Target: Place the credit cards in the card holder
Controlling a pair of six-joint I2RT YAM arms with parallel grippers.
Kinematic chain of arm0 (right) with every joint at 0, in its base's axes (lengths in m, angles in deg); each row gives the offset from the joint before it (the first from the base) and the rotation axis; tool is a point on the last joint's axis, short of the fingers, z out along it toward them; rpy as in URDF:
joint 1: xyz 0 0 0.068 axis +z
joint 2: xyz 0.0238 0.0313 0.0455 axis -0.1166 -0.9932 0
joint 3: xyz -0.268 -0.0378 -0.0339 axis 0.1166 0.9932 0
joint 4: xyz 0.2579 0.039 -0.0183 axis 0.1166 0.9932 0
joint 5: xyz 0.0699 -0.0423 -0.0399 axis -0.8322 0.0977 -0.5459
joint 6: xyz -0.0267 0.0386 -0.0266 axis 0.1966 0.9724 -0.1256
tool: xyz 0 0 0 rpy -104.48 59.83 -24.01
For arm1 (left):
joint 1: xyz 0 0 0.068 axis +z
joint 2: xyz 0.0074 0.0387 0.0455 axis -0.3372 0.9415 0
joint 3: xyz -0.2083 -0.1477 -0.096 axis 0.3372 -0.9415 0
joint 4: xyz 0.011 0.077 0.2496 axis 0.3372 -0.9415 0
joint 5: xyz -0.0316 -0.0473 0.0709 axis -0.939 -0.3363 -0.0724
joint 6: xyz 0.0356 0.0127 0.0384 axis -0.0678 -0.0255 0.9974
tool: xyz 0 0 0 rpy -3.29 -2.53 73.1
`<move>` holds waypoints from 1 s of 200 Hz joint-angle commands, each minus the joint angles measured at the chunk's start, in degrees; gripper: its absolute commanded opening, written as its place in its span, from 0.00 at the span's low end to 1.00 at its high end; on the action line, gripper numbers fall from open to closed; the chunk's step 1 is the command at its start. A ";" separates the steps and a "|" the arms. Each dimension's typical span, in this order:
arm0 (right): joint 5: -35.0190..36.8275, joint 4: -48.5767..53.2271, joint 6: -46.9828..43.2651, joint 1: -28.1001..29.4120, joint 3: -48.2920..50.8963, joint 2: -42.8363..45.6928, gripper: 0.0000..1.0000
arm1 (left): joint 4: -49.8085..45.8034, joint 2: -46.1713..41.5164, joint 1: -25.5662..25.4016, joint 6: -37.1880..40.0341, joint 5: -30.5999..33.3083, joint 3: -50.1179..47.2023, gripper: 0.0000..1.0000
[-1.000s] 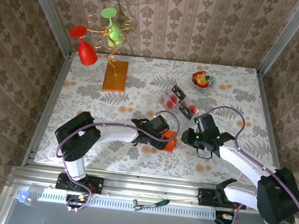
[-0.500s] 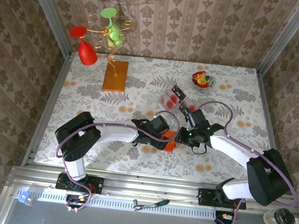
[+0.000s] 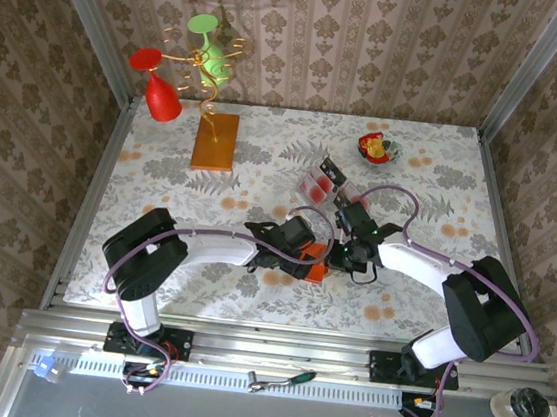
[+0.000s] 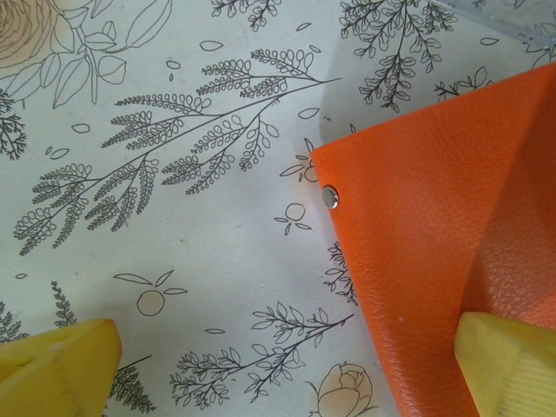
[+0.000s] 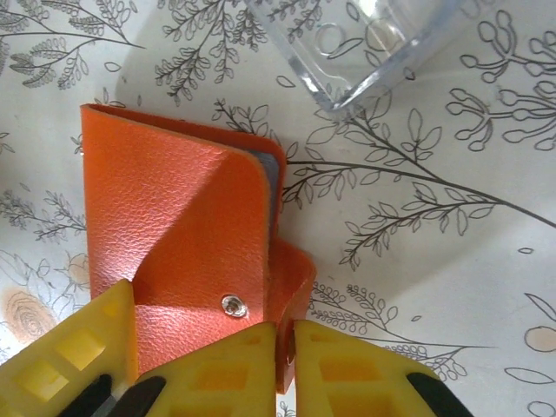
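Note:
The orange card holder lies on the flowered cloth between both grippers, near the table's middle. In the right wrist view the card holder is folded, its grey-blue inside showing at one edge. My right gripper is slightly open around its orange snap flap. My left gripper is open, and its right fingertip rests on the card holder. The credit cards, red-and-white with black bands, stand in a clear tray just beyond the grippers.
The clear tray's corner is close above the holder. A wooden board with a wire stand holding a red glass and a green glass sits at the back left. A small bowl sits at the back right.
My right gripper has swung left to the card holder and nearly closed around its flap. The left arm has stayed put, open.

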 commanded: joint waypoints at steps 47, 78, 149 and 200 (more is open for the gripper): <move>1.80 2.40 -0.32 0.37 -1.45 1.80 0.16 | -2.48 1.53 -0.17 -0.32 0.85 -1.77 1.00; 1.63 2.34 -0.22 0.37 -1.72 2.13 0.16 | -2.54 1.62 -0.18 -0.42 0.71 -1.74 1.00; 1.45 2.25 -0.06 0.37 -1.56 2.94 0.15 | -2.53 1.57 -0.17 -0.49 0.63 -1.66 1.00; 1.11 2.02 -0.04 0.37 -1.48 2.72 0.02 | -2.46 1.44 -0.18 -0.50 0.69 -1.67 1.00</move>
